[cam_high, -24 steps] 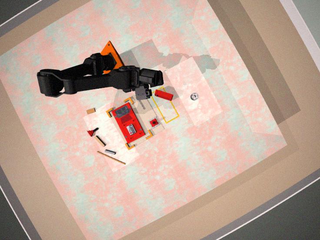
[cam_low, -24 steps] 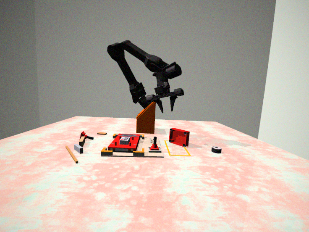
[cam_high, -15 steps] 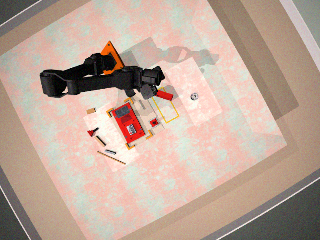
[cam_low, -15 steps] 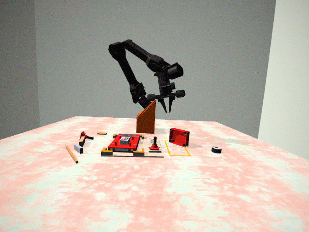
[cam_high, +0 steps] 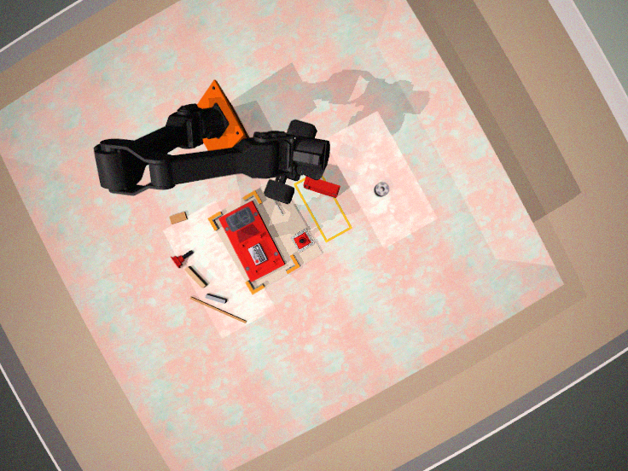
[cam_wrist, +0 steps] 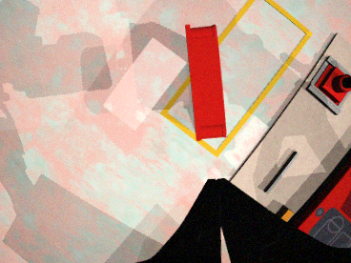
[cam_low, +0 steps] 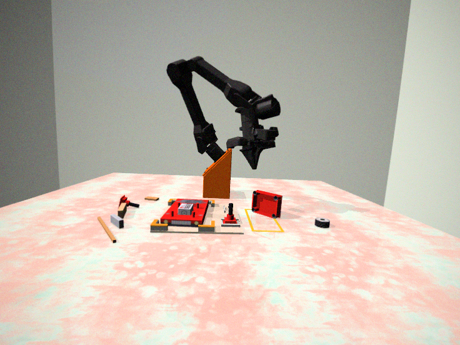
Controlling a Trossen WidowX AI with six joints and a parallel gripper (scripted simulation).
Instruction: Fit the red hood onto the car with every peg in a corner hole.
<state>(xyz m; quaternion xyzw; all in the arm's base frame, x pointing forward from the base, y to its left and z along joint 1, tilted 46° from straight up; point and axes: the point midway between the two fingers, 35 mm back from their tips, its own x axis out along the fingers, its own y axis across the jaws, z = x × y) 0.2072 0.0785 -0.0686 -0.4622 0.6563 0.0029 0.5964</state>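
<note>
Exterior view, nearest first: I see the chassis point(cam_high: 274, 247) point(cam_low: 170, 217) in its jig, deck bare of the hood point(cam_high: 322, 187) point(cam_low: 267, 204) point(cam_wrist: 206, 82), which stands on edge at the yellow outline point(cam_high: 338, 234) point(cam_low: 264, 230) point(cam_wrist: 190, 133). Behind, my end effector point(cam_low: 254, 167) point(cam_wrist: 216, 187) hangs point-down, fingers together, empty; from the top, the wrist hides its fingertips.

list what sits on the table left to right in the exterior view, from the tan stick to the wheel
tan stick → car chassis → red hood → wheel
</note>
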